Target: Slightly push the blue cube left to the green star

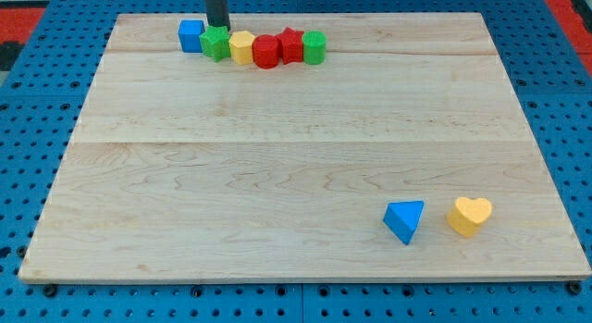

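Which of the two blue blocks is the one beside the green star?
The blue cube at the view's top left touches the green star, near my tip. The blue triangular block lies far away, beside the yellow heart.

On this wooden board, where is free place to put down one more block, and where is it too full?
Free: the wide middle of the board, between the top row and the blue triangle and yellow heart; also the bottom left. Crowded: the top edge, where blue cube, green star, yellow block and red blocks sit together, my tip behind the star.
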`<action>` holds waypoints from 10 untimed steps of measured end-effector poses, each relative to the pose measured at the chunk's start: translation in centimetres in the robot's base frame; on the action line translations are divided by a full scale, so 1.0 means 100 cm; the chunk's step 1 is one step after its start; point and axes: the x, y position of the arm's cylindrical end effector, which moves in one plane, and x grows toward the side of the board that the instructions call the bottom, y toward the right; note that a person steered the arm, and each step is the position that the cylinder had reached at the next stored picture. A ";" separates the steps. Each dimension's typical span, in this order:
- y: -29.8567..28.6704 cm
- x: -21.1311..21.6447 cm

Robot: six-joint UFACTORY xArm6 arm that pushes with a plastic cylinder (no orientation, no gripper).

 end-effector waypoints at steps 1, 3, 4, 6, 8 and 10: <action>-0.005 -0.025; -0.050 -0.010; -0.050 -0.004; -0.042 -0.008; -0.021 -0.002; -0.022 -0.005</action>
